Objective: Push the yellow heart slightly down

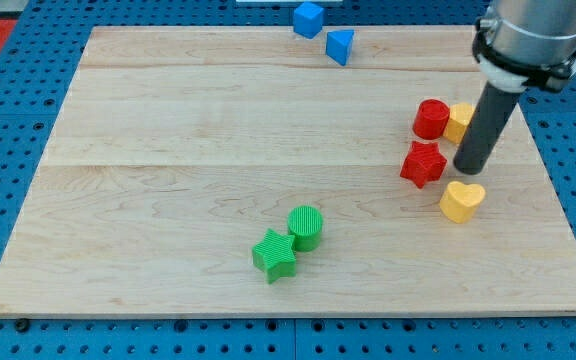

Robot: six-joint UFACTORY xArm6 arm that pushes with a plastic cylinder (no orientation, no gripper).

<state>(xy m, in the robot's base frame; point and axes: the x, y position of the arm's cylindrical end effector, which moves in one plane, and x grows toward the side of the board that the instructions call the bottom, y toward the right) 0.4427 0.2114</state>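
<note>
The yellow heart [461, 200] lies on the wooden board [168, 150] at the view's right. My tip [467, 170] stands just above the heart, at its upper edge, touching or nearly touching it. The red star [423, 163] is just left of my tip. The red cylinder [431, 119] and a yellow block [458, 122], partly hidden behind the rod, sit above it.
A green star [274, 256] and a green cylinder [306, 227] touch each other near the board's lower middle. A blue cube [308, 19] and a blue triangular block [340, 46] sit at the board's top edge. Blue pegboard [8, 120] surrounds the board.
</note>
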